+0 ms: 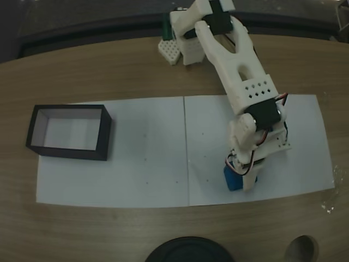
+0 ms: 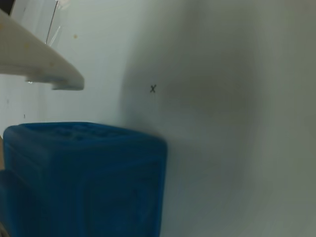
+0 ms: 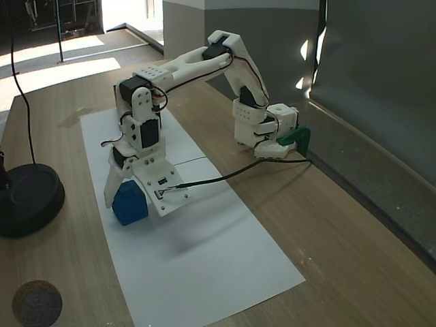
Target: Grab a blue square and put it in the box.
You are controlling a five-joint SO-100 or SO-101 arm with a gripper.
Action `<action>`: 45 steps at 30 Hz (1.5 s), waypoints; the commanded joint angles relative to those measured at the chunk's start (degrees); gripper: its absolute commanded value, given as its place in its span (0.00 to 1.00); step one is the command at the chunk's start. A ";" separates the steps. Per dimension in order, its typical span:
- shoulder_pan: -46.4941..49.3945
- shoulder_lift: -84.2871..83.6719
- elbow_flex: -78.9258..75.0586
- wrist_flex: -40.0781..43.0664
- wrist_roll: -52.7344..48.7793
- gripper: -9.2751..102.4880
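The blue square (image 1: 233, 180) rests on white paper near the table's front right in a fixed view. It also appears as a blue cube (image 3: 129, 203) and fills the lower left of the wrist view (image 2: 84, 180). My gripper (image 1: 240, 179) (image 3: 133, 203) is lowered over it, open, with a finger on either side. One white finger (image 2: 42, 61) hangs just above the cube with a gap showing. The box (image 1: 103, 134), black-walled with a pale inside, stands far to the left on the paper.
Two white paper sheets (image 1: 142, 174) cover the wooden table. A black round base (image 1: 188, 252) (image 3: 27, 197) sits at the near edge beside a dark round spot (image 1: 302, 248). The arm's base (image 3: 262, 129), a green clamp (image 3: 296, 139) and a black cable (image 3: 231, 176) are behind.
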 commanded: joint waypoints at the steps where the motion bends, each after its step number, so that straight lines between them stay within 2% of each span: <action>1: 0.53 0.97 -3.52 0.62 0.00 0.30; 4: 0.53 0.88 -4.31 0.62 0.09 0.21; 9: 2.02 2.72 -6.15 1.76 0.09 0.21; 13: 8.00 8.61 -14.59 9.58 -3.69 0.21; 18: 24.70 19.16 -29.18 18.54 -12.13 0.22; 24: 49.75 25.22 -31.55 16.00 -22.24 0.22; 28: 59.24 20.92 -31.55 13.80 -23.55 0.22; 45: 68.82 0.97 -32.08 13.89 -23.03 0.22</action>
